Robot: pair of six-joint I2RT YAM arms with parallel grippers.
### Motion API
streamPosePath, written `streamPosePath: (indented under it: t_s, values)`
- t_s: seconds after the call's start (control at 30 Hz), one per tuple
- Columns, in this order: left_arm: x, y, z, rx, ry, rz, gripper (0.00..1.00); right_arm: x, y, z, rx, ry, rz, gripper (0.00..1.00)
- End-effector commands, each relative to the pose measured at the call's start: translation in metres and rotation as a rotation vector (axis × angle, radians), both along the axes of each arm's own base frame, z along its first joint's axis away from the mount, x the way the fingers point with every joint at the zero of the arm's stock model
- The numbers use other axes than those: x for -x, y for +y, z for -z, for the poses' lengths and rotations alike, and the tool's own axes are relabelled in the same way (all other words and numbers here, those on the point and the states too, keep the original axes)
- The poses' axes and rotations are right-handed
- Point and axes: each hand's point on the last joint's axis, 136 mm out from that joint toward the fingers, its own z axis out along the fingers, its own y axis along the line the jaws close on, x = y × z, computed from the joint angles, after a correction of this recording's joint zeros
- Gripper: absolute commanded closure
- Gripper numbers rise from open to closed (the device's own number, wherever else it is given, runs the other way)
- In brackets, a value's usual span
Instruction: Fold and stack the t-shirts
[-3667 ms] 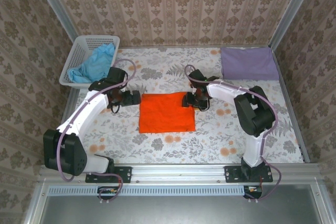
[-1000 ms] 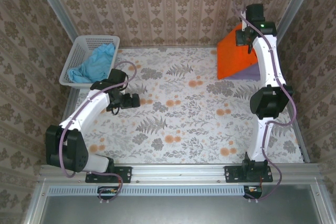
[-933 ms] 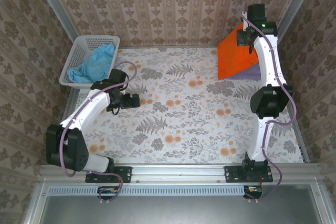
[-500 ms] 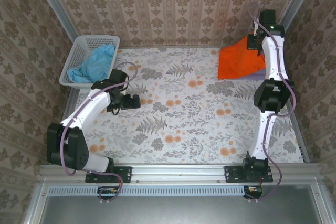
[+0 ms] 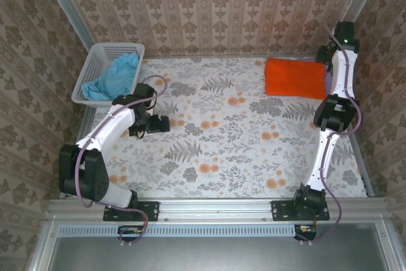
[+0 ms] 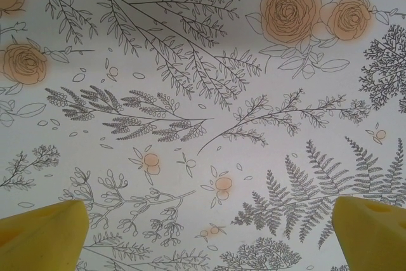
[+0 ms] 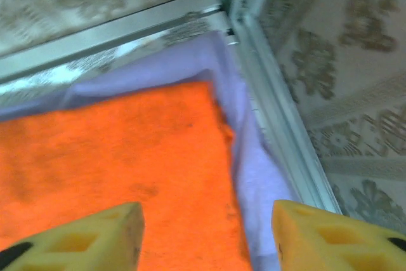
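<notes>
Orange shirt [image 5: 295, 79], flat soft rectangle, lies on lavender shirt [image 7: 254, 157] against far-right rail [image 7: 279, 125]; right claw [image 7: 206, 236] apart above it; left claw [image 6: 209, 233] apart over bare floral bench [image 5: 222, 138]

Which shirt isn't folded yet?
The light blue one, crumpled in the basket at far left. The orange one lies folded flat on the lavender one, far right.
</notes>
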Motion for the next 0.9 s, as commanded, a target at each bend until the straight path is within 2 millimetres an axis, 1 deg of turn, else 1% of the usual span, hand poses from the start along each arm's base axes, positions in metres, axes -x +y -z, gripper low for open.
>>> streamPosePath:
  t_s: [0.0,0.1,0.2,0.3,0.47,0.57,0.67,0.7,0.77,0.8,0.83,0.87]
  values:
    - [-0.002,0.002,-0.007,-0.029,0.003,0.006,0.0,0.0,-0.004,-0.026,0.039,-0.053,0.084,0.01]
    - [-0.003,-0.002,-0.012,-0.038,-0.012,0.026,0.0,0.007,0.004,-0.04,0.01,-0.06,0.109,0.0]
    - [-0.003,-0.006,-0.017,-0.04,-0.033,0.05,0.0,0.017,0.021,-0.058,0.019,-0.047,0.098,0.0]
    - [0.0,-0.008,-0.023,-0.046,-0.056,0.073,0.0,0.024,0.046,-0.079,0.008,-0.054,0.062,0.01]
    - [0.005,-0.007,-0.034,-0.035,-0.105,0.091,0.0,0.038,0.085,-0.103,-0.031,-0.041,-0.029,0.0]
    - [0.007,-0.008,-0.042,-0.011,-0.144,0.097,0.0,0.051,0.105,-0.122,-0.053,-0.041,-0.085,0.0]
    - [0.008,-0.01,-0.05,0.011,-0.179,0.093,0.0,0.072,0.131,-0.146,-0.099,-0.051,-0.158,0.0]
    - [0.007,-0.01,-0.053,0.018,-0.191,0.092,0.0,0.08,0.136,-0.153,-0.106,-0.05,-0.164,0.0]
    - [0.006,-0.01,-0.063,0.03,-0.229,0.085,0.0,0.103,0.151,-0.172,-0.108,-0.053,-0.179,0.0]
    - [0.004,-0.01,-0.068,0.034,-0.247,0.079,0.0,0.112,0.158,-0.177,-0.111,-0.053,-0.183,0.0]
    - [0.003,-0.009,-0.075,0.037,-0.274,0.071,0.0,0.121,0.17,-0.183,-0.104,-0.055,-0.209,0.01]
    - [0.002,-0.008,-0.08,0.038,-0.293,0.06,0.0,0.131,0.179,-0.187,-0.072,-0.056,-0.215,0.0]
